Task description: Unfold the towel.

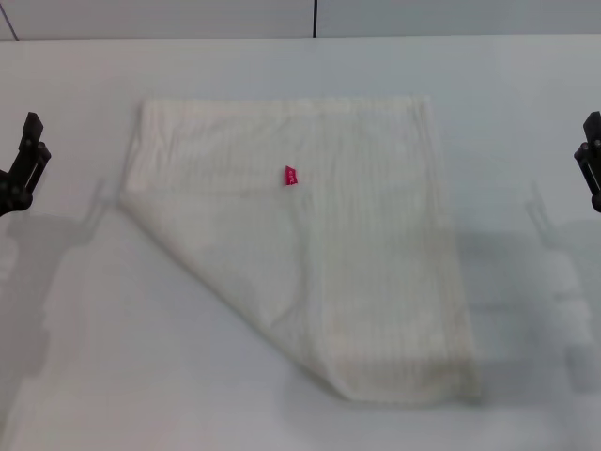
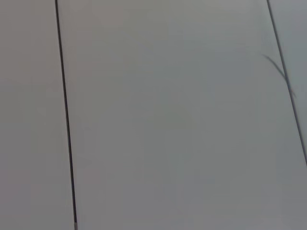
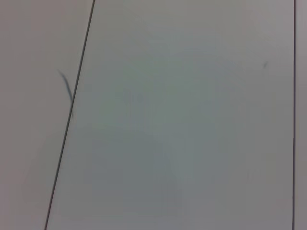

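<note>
The cream-white towel (image 1: pixel 310 244) lies on the white table (image 1: pixel 526 94) in the head view. Its near-left corner is folded diagonally over the rest, so the folded edge runs from the left side down to the near right. A small pink-red tag (image 1: pixel 291 176) shows near its middle. My left gripper (image 1: pixel 23 160) is raised at the far left edge, well clear of the towel. My right gripper (image 1: pixel 590 155) is raised at the far right edge, also clear. Both hold nothing that I can see. The wrist views show only bare panels with dark seams.
The table's far edge (image 1: pixel 300 38) runs along the back, with a wall and a dark vertical seam (image 1: pixel 315 17) behind. Bare table surrounds the towel on all sides.
</note>
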You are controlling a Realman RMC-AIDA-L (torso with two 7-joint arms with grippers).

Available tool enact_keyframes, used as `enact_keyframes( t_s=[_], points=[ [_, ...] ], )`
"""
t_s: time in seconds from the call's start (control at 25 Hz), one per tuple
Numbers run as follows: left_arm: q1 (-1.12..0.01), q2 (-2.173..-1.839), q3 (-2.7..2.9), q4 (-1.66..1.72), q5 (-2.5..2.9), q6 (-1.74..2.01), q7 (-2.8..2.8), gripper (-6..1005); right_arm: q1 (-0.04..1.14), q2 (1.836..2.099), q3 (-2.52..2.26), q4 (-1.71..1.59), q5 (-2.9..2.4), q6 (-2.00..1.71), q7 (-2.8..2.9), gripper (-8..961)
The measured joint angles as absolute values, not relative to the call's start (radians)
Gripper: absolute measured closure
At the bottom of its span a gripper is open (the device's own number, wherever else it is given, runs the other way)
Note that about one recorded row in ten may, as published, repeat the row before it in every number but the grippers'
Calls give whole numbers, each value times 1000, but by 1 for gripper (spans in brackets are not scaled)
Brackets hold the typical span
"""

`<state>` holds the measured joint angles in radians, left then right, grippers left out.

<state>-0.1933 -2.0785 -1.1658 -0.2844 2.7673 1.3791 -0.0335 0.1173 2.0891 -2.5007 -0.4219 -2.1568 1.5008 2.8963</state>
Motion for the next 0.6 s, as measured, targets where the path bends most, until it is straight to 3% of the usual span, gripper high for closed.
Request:
enact_keyframes(
  t_s=[0.44,0.6],
  points=[
    [-196,-2075,-1170,-325,2767,1306,-48,219,119,2078,-2496,-506,-2154,1443,2898,198],
    [-153,-2060,-1171,-540,2778,1083,-28,225,94,2015,-2447,-750,-2154,1188,2841,209]
  ],
)
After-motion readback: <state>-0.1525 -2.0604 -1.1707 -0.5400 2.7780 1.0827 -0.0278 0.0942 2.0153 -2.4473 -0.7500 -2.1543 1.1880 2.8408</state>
